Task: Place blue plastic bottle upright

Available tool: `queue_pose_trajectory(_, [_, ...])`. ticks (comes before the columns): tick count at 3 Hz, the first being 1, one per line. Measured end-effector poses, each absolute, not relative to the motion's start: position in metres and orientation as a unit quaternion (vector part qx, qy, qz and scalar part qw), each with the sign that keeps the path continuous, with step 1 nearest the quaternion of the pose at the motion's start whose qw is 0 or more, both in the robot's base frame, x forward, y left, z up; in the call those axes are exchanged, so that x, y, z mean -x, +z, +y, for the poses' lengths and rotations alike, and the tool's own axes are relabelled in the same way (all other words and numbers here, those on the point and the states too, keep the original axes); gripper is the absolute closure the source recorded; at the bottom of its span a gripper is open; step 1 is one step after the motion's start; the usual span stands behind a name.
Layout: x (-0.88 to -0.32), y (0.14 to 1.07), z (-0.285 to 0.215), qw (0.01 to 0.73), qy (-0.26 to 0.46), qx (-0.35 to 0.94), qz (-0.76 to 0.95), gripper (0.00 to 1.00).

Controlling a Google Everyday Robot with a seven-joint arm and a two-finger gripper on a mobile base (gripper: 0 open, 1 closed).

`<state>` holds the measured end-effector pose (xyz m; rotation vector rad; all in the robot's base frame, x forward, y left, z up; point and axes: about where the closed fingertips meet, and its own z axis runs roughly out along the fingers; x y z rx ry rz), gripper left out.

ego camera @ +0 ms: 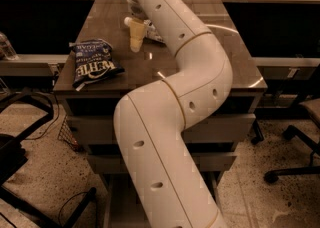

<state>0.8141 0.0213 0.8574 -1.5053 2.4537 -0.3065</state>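
- Arm [170,122]: thick, white, jointed. Rises from the bottom centre of the frame, bends at an elbow right of centre, then reaches up and left over the table [100,19].
- Claw [135,42]: at the arm's far end, upper centre-left of the frame. Its pale cream tip points down at the table top and hangs low over the surface.
- Claw state: cannot tell whether it is spread or pressed together, but it is not pinching anything. The arm covers most of it.
- Blue plastic bottle [150,32]: on the table in the upper centre-left, lying on its side rather than upright.
- Bottle ends: white cap shows just left of the claw's upper part. The pale speckled body shows just right of the claw, running toward the arm, which hides its far end.
- Bottle and claw: the claw crosses in front of the bottle near the neck. The two overlap in this view; actual contact cannot be made out.
- Chip bag [92,64]: dark blue, lying flat near the table's left front corner. It is below and left of the claw and well apart from the bottle.
- Office chair [300,137]: partly visible at the right edge, on speckled floor.
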Motion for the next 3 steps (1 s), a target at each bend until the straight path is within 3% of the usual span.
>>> queue_pose_trajectory(2, [-0.82, 0.841, 0.013, 0.12, -0.1, 0.498, 0.853, 0.0])
queue_pose_trajectory(3, [-0.823, 0.848, 0.007, 0.13, -0.106, 0.496, 0.852, 0.22])
